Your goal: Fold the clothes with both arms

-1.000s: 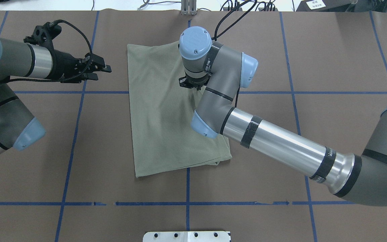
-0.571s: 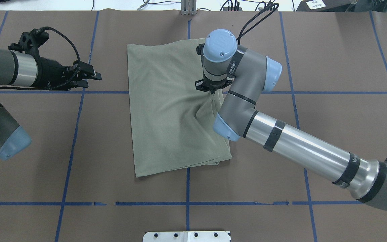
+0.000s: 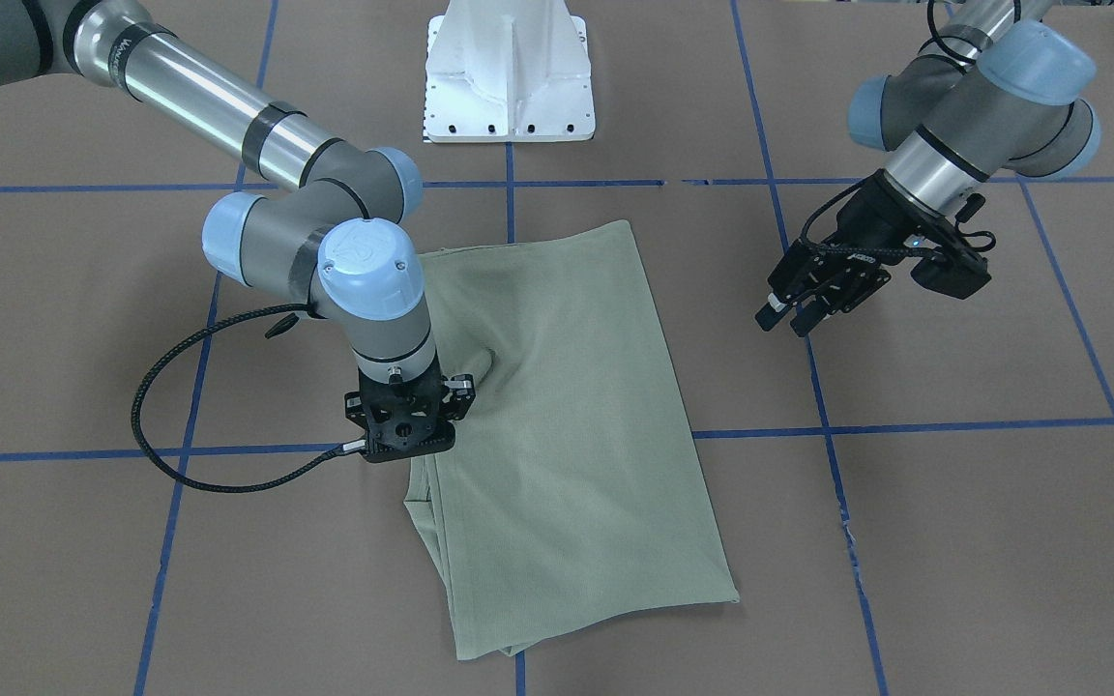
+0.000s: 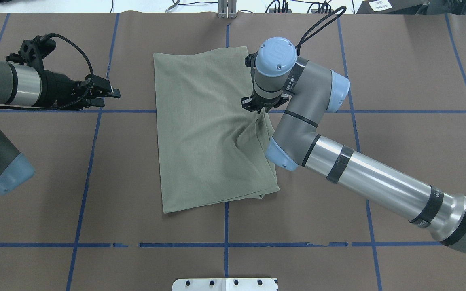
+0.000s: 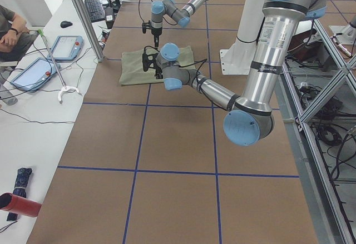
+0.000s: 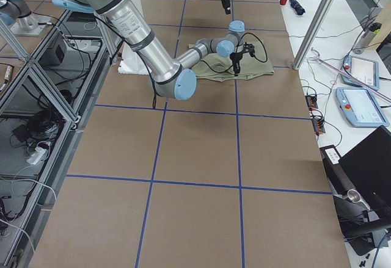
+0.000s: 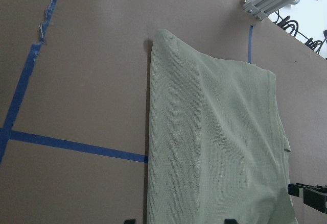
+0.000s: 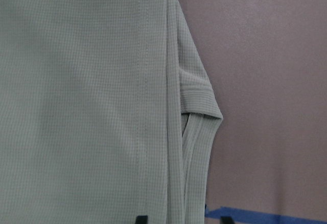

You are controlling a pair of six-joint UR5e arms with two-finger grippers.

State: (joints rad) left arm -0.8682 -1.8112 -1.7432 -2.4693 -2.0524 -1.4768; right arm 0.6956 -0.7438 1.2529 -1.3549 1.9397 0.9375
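The sage-green shirt (image 4: 200, 133) lies folded into a tall rectangle on the brown table; it also shows in the front view (image 3: 576, 435). My right gripper (image 4: 259, 108) points straight down at the shirt's right edge, and creases in the cloth run toward it. In the right wrist view the shirt (image 8: 92, 106) fills the left part of the frame with a cuff at its edge, and the two fingertips stand apart, so the gripper (image 8: 182, 219) is open. My left gripper (image 4: 113, 93) hovers open and empty left of the shirt, clear of it (image 3: 781, 324).
The white pedestal base (image 3: 509, 77) stands at the robot's side of the table. Blue tape lines (image 4: 225, 244) cross the brown cover. A metal bracket (image 4: 227, 10) sits at the far edge. An operator (image 5: 11, 27) and tablets are beside the table.
My right gripper has moved right, from the shirt's middle to its right edge, and the cloth has creased toward it. My left arm has moved only slightly to the left.
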